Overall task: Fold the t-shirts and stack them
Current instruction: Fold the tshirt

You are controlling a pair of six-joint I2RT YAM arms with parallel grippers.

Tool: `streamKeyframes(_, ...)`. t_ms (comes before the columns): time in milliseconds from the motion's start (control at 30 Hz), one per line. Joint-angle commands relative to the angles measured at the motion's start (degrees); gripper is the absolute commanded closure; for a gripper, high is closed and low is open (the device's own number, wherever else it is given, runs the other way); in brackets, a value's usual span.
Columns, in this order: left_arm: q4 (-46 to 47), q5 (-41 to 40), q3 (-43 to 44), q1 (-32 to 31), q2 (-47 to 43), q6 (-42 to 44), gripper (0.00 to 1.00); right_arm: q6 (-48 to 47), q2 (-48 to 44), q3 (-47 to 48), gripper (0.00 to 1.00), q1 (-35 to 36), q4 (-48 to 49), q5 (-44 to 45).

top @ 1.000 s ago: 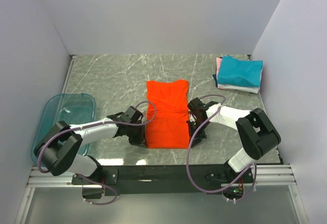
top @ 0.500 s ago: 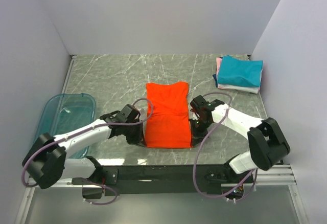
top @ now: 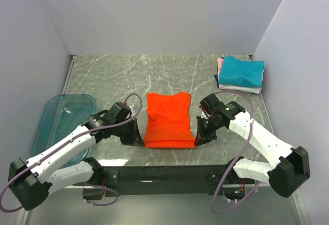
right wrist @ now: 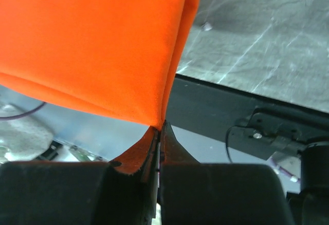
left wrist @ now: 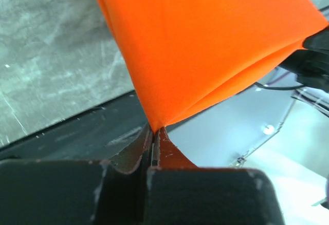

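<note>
arms swung outward, raising near hem of one orange shirt (top: 168,121). top: left gripper (top: 132,134) and right gripper (top: 200,135) flank it; stack (top: 240,73) of three beyond right gripper. left wrist: jaws clenched on hem corner. right wrist: likewise. step: half-fold; next likely needs both corners carried forward evenly.

A translucent teal bin (top: 66,113) sits at the marble table's (top: 118,76) left edge.

You can read no text, label or number here: the orange-red t-shirt (top: 168,125) is plain, the black base rail (top: 169,175) probably too small to tell.
</note>
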Motion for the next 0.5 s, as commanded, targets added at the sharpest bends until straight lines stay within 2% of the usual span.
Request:
streamKeyframes(0,-7.8,-2.7,5.0,0.2,-1.7,-1.0,1.00,2.6,-3.7,3.9,1.00,-0.1,-7.4,4.8)
streamKeyframes(167,-8.3,-5.9,10.7,0.8,2.2,1.9,1.00,4.5,-2.9,9.9,1.00,-0.1,-7.2,8.8)
streamKeyframes(467,-3.3,-5.5,17.2,7.8,11.8,9.3,1.00,3.7,3.8,16.9,1.00,-1.6,-4.3,13.7)
